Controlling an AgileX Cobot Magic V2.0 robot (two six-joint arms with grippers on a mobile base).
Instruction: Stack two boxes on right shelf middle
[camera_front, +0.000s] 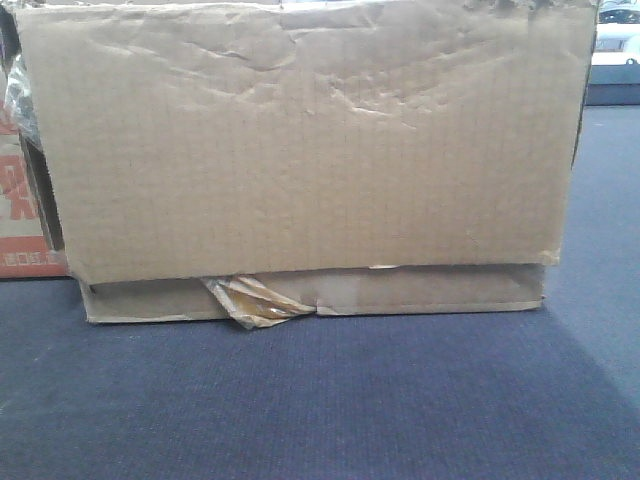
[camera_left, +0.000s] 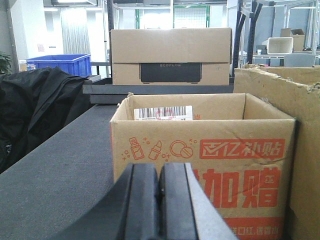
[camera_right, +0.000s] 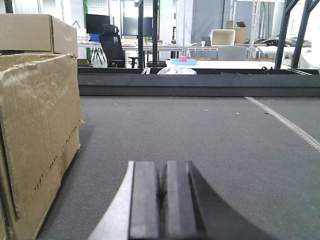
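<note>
Far left, front view: red-printed carton (camera_front: 22, 215), partly hidden behind box.
Centre: open box (camera_front: 300, 140), creased flap hanging down over its front; crumpled yellowish tape (camera_front: 255, 302) at box's lower front.
Both on dark grey mat (camera_front: 320, 400).
Left gripper (camera_left: 160, 172): fingers pressed together, empty, facing carton.
Right gripper (camera_right: 162, 170): likewise closed, empty, low over mat.
</note>
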